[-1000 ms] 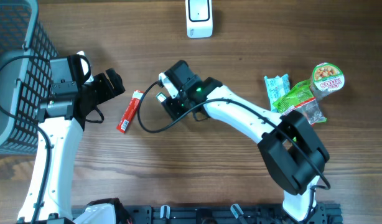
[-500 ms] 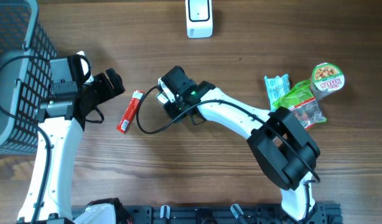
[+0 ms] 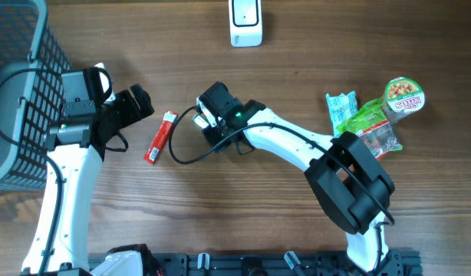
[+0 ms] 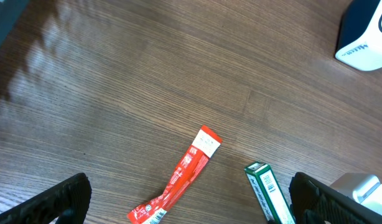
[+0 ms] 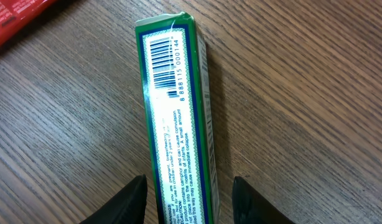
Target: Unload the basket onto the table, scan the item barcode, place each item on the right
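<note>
A narrow green box (image 5: pixel 176 118) lies flat on the wooden table, its barcode (image 5: pixel 165 61) facing up near the far end. My right gripper (image 5: pixel 188 182) stands open astride the near end of the box, a black finger (image 5: pixel 125 202) on each side and a small gap showing on the right. From overhead the right gripper (image 3: pixel 209 115) covers most of the box. My left gripper (image 4: pixel 188 186) is wide open above the table, with a red sachet (image 4: pixel 178 180) and the green box (image 4: pixel 269 193) lying on the table well below its empty fingers. The white scanner (image 3: pixel 245 21) stands at the table's far edge.
A dark mesh basket (image 3: pixel 21 77) sits at the far left. Several snack packs and a cup (image 3: pixel 404 96) lie at the right. The red sachet (image 3: pixel 160 138) lies between the two grippers. A black cable (image 3: pixel 182 157) loops beside the right wrist.
The right arm has lowered its gripper over the green box. The left arm and the sachet have not moved.
</note>
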